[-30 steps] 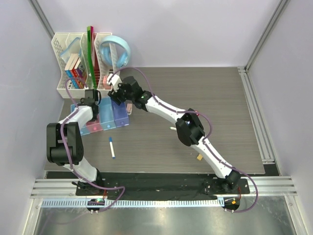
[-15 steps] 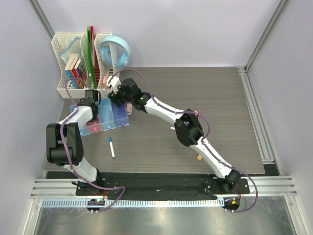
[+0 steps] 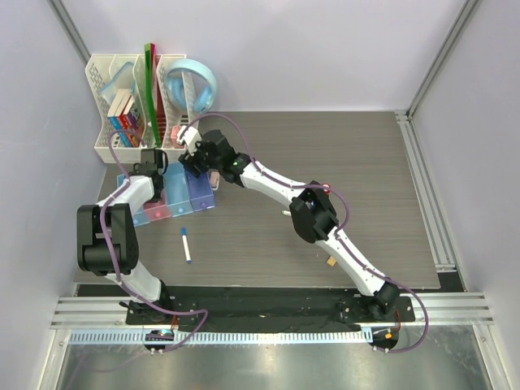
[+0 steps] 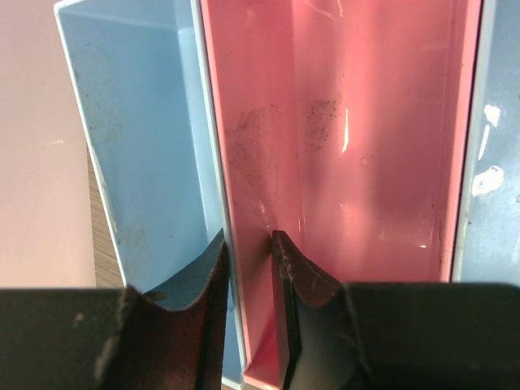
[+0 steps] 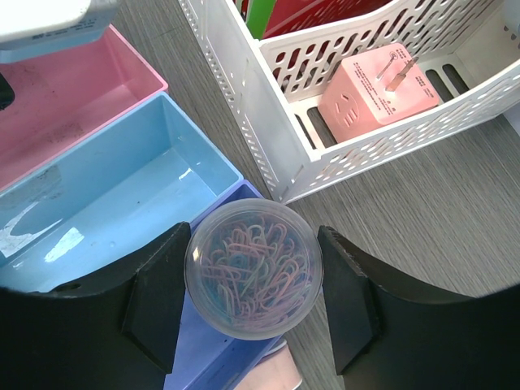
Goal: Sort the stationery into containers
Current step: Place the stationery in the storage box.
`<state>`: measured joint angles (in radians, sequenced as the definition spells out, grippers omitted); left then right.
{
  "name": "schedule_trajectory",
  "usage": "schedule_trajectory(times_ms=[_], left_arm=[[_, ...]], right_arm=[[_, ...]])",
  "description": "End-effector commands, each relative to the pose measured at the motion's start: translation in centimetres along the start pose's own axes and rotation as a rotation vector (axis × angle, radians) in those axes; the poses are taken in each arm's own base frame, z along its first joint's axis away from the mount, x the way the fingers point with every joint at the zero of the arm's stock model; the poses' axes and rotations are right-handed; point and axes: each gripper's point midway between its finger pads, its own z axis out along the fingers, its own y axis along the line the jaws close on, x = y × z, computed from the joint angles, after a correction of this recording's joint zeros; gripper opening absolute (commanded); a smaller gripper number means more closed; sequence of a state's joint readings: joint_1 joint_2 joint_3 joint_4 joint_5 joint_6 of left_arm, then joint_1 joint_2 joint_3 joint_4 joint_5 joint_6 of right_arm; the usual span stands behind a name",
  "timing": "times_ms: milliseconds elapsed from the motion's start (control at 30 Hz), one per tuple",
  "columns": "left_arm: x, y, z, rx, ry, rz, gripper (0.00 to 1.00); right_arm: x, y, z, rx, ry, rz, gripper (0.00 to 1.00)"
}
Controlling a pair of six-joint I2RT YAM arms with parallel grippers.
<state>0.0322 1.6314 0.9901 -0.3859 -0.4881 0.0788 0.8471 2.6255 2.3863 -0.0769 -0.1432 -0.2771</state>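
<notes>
Toward the upper left of the overhead view, your left gripper (image 3: 153,165) sits on the row of containers (image 3: 177,211). Its wrist camera shows the two dark fingers (image 4: 296,276) nipped onto the thin wall shared by the light-blue bin (image 4: 138,138) and the pink bin (image 4: 366,146), one finger in each. Your right gripper (image 5: 253,244) hangs just right of it, its fingers spread wide around a round clear tub of coloured paper clips (image 5: 253,280). They are opening at both sides of the tub above the purple bin (image 5: 207,361), beside the white mesh organizer (image 5: 244,97). Lower in the overhead view, the white marker with blue cap (image 3: 187,244) lies on the table (image 3: 366,162) below the bins, well apart from both grippers. A thin pen (image 3: 286,213) shows beside the right arm's elbow, and a tan eraser (image 3: 331,262) lies near its forearm.
</notes>
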Motion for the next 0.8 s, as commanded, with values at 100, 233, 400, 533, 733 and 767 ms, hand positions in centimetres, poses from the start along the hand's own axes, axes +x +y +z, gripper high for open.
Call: schedule_trajectory(times_ms=[100,233,400,533,733,767], left_arm=[[1.0,0.4,0.1,-0.026,0.035,0.041,0.25],[1.0,0.4,0.0,-0.027,0.035,0.041,0.25],[1.0,0.5,0.0,-0.034,0.034,0.045,0.25],[1.4,1.6,0.6,-0.083,0.055,0.037,0.25],[2.6,3.3,2.3,-0.121,0.116,-0.002,0.24],[2.7,3.3,2.4,-0.12,0.118,-0.004,0.24]], right_arm=[[-3.9,-1.6,-0.8,0.049,-0.087,0.005,0.71],[-4.0,-1.6,-0.8,0.054,-0.086,0.009,0.74],[-4.4,-2.0,-1.0,0.071,-0.088,0.013,0.79],[-5.4,-4.2,-2.1,0.173,-0.086,0.02,0.78],[-5.4,-9.8,-5.6,0.405,-0.035,0.148,0.75],[-5.0,-10.7,-6.2,0.46,-0.018,0.163,0.75]])
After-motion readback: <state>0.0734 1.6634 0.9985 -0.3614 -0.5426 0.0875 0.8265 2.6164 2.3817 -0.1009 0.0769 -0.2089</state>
